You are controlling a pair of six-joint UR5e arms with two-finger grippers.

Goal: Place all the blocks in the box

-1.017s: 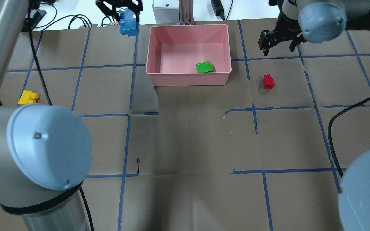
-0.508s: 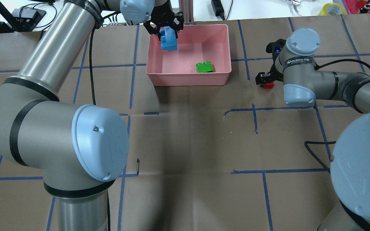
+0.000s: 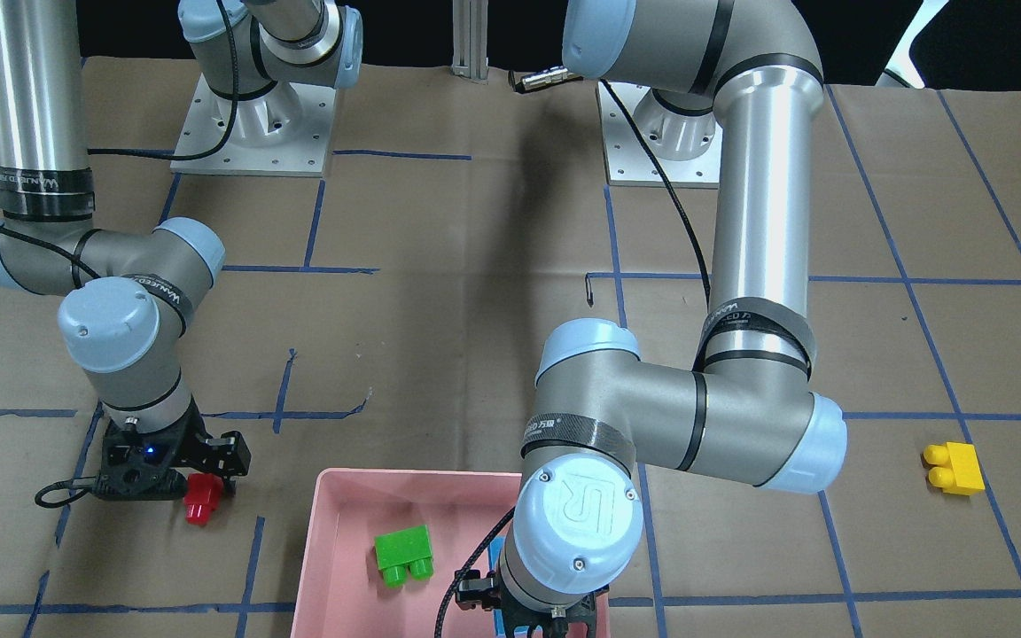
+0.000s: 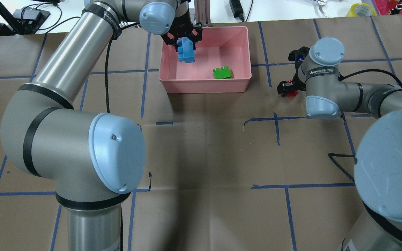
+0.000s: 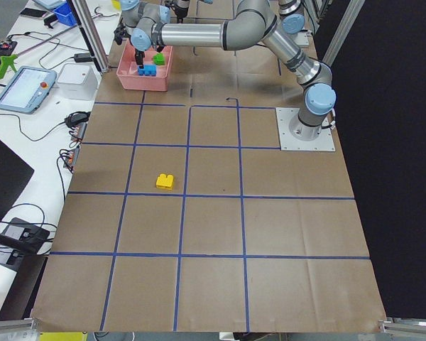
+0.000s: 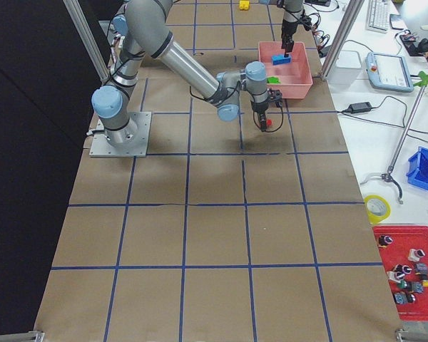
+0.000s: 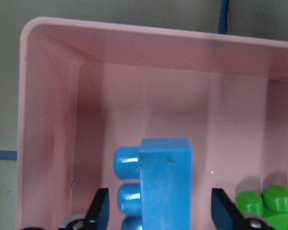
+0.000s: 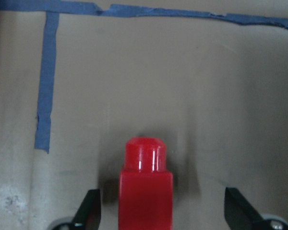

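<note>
Left jaws: released, blue block (image 4: 186, 51) free over box (image 4: 204, 85), top centre.
Right jaws: spread astride red block (image 8: 145, 191); centre, then clench squarely.

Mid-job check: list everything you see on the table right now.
Shallow pink plastic tray: one, pink, far edge of the table.
Green two-stud brick: one, green, inside the tray.
Light-blue three-stud brick: one, blue, within the tray, between the left jaws, ungripped.
Red one-stud brick: one, red, on the table, between the right jaws.
Yellow two-stud brick: one, yellow, on the table, robot's far left.
Left gripper: one, black, open, over the tray.
Right gripper: one, black, open, at the table beside the tray.
</note>
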